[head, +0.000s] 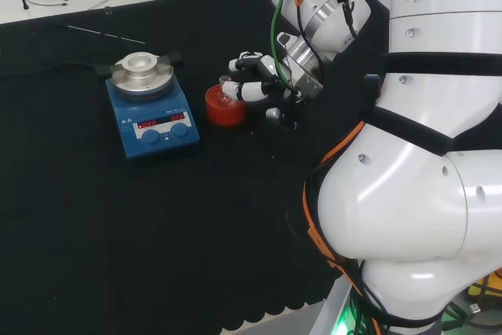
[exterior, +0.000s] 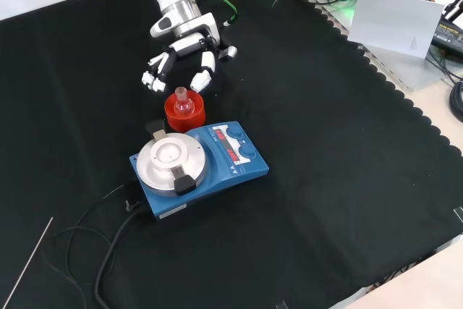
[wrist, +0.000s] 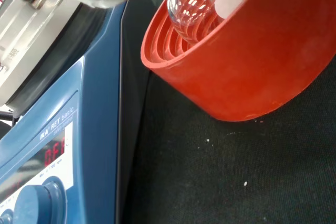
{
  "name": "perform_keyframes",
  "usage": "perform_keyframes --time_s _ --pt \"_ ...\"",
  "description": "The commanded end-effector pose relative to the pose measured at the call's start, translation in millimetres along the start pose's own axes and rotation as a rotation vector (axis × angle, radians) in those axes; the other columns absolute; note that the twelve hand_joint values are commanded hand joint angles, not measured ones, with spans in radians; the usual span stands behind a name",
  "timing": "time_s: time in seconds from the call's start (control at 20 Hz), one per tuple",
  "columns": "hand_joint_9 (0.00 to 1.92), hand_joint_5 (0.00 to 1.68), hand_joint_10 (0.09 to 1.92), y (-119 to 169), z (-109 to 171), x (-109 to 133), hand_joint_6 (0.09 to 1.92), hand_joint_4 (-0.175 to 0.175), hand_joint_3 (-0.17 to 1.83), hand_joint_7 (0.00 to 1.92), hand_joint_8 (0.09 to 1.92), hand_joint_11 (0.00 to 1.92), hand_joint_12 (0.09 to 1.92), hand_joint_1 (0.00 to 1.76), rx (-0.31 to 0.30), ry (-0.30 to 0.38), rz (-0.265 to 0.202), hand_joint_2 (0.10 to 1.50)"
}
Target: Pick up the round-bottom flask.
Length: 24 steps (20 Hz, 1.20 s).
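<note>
1. Clear glass, small and round-bottomed: the flask (exterior: 181, 102) sits bulb-down in a red ribbed plastic ring stand (exterior: 185, 114) with its short neck pointing up. That ring is there because a round belly cannot stand by itself on the cloth.
2. In the wrist view the glass bulb (wrist: 202, 1) nests in the stand's concentric ribs (wrist: 247, 56); a printed volume mark and a white marking patch show on the glass, though print is not being read off here.
3. Just behind the stand in the front view hangs the black and white robot hand (exterior: 184, 59), fingers spread and reaching down toward the neck, closed on nothing yet. In the head view the fingertips (head: 235, 92) sit right at the flask's top; contact cannot be judged.
4. My read: this is the approach, fingers parted to straddle the neck before closing.
5. Touching or just beside the stand is a blue hotplate stirrer with a round silver top (exterior: 197, 164), red digits glowing on its panel.
6. Underneath everything lies the black cloth (exterior: 347, 142), and a thin rod (exterior: 29, 262) lies well apart.
</note>
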State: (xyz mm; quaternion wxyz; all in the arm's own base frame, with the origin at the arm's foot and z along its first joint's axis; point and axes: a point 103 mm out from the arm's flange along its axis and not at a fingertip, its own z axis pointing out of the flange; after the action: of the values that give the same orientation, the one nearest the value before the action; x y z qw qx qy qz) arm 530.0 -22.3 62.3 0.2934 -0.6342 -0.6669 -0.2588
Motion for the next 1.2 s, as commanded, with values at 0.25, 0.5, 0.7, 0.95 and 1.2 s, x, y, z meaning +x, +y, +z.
perform_keyframes --time_s 0.25,0.5,0.7,0.95,1.2 --pt "0.31 0.72 0.57 6.2 11.2 8.7 0.18 0.012 0.61 0.15 0.48 0.0 1.27 0.88 -0.006 -0.006 -0.019 0.59" --pt "0.33 0.64 0.55 7.3 11.0 8.5 0.46 0.016 0.6 0.17 0.46 0.0 1.28 0.89 -0.021 -0.018 -0.016 0.6" --pt "0.34 0.62 0.55 8.4 10.5 9.7 0.62 0.021 0.61 0.17 0.46 0.0 1.29 0.91 -0.031 -0.027 -0.014 0.6" --pt "0.35 0.64 0.56 7.8 9.2 8.2 0.65 0.023 0.61 0.18 0.46 0.0 1.3 0.92 -0.033 -0.03 -0.014 0.6" --pt "0.36 0.64 0.56 8.3 9.4 7.7 0.66 0.022 0.61 0.19 0.47 0.0 1.3 0.92 -0.03 -0.033 -0.012 0.6"
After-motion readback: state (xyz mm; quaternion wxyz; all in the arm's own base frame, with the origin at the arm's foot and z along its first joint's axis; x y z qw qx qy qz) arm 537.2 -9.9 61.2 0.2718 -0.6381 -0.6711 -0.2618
